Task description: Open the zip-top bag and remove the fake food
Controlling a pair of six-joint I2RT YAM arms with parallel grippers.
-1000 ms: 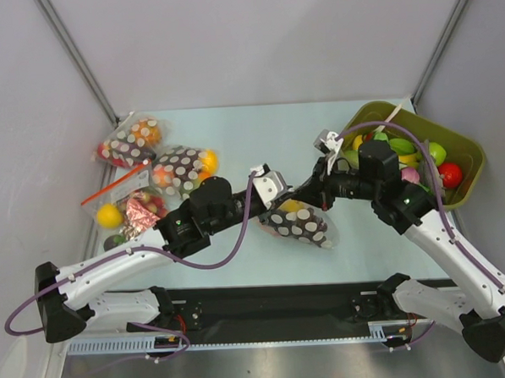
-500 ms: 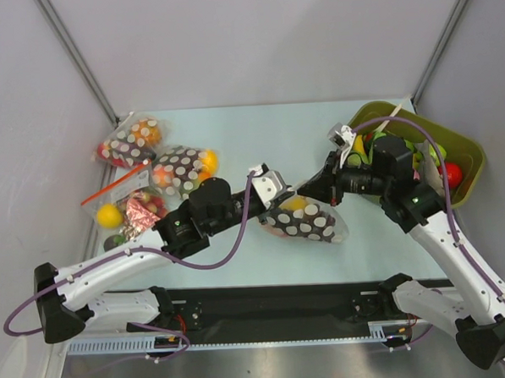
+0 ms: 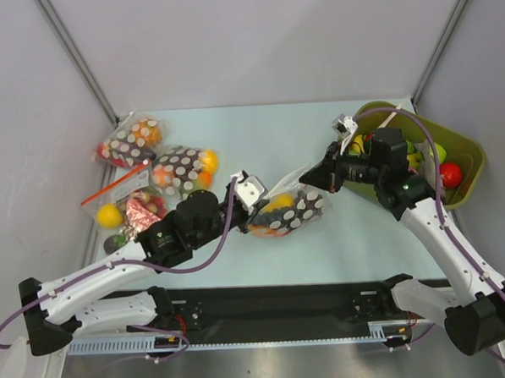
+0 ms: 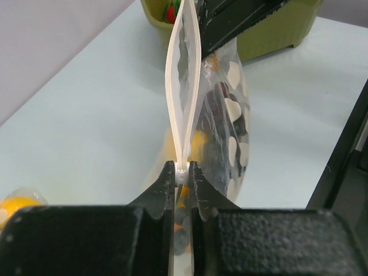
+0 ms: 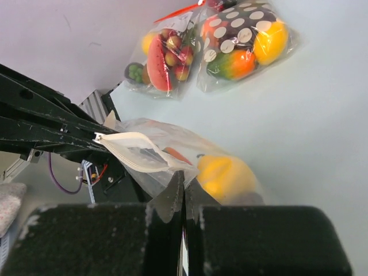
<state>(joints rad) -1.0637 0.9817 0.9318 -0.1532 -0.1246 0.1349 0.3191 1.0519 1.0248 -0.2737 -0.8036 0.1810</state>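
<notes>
Now clear crinkly plastic zip-top bag (image 3: 289, 209) sits mid-frame, between arms. Left pincer (image 4: 182, 172) closed on white zip slider; right pincer (image 5: 184, 187) pinched onto one lip, mouth partly parted. Pull lips apart slowly, grips firm, without spilling yellow plastic toy fruit (image 5: 225, 175) inside.

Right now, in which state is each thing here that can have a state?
zip-top bag: zip partly parted, held between both grippers.
fake food: inside the bag, not yet removed.
left gripper: shut on the zip's slider.
right gripper: shut on the bag's rim.
green bin: open, holding toy fruit.
</notes>
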